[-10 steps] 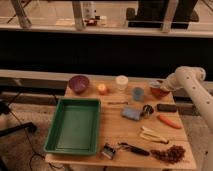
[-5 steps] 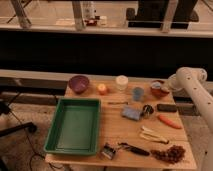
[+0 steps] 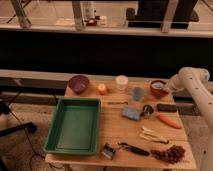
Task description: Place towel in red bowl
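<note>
A blue-grey folded towel [image 3: 131, 113] lies on the wooden table [image 3: 115, 135], right of the middle. The red bowl [image 3: 157, 92] stands at the table's back right. My white arm comes in from the right, and my gripper [image 3: 161, 85] is right over the red bowl, at its rim. The gripper is well apart from the towel, which lies in front and to the left of the bowl. Nothing from the towel shows in the gripper.
A green tray [image 3: 73, 125] fills the table's left. A purple bowl [image 3: 78, 83], an orange fruit [image 3: 102, 89], a white cup [image 3: 121, 82] and a blue cup [image 3: 137, 93] line the back. A carrot [image 3: 168, 121], a black bar [image 3: 166, 107], utensils [image 3: 133, 148] and grapes [image 3: 170, 153] lie front right.
</note>
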You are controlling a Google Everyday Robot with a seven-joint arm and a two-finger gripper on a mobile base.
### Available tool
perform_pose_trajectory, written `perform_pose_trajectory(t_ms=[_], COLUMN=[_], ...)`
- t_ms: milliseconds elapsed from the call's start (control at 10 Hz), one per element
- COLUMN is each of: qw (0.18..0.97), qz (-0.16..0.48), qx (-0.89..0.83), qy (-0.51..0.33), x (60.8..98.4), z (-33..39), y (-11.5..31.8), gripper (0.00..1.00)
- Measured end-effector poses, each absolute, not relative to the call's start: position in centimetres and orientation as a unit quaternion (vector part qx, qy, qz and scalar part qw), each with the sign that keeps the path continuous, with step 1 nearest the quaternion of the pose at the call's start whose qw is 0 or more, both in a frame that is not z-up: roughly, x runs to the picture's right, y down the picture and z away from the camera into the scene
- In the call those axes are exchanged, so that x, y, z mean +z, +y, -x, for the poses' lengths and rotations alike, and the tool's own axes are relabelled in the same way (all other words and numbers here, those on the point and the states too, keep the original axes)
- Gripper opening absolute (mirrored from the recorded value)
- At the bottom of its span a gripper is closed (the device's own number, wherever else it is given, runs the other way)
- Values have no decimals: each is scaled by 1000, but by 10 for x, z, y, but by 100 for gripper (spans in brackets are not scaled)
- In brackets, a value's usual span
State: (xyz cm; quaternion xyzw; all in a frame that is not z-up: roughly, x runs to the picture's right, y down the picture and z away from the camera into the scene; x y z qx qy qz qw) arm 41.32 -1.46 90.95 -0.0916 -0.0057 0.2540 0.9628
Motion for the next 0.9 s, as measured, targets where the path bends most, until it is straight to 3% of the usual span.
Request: perform_pose_trajectory(t_ms=[200,300,700,900], qw=[962,962,962,961], qz=[88,86,61,62], qx=[257,258,264,267], qy=[-12,-15,-24,-19], x=[912,912,913,915], z=[-408,-406,-393,-391], y=[-18,-20,-30,-31], gripper=[76,79,80,71])
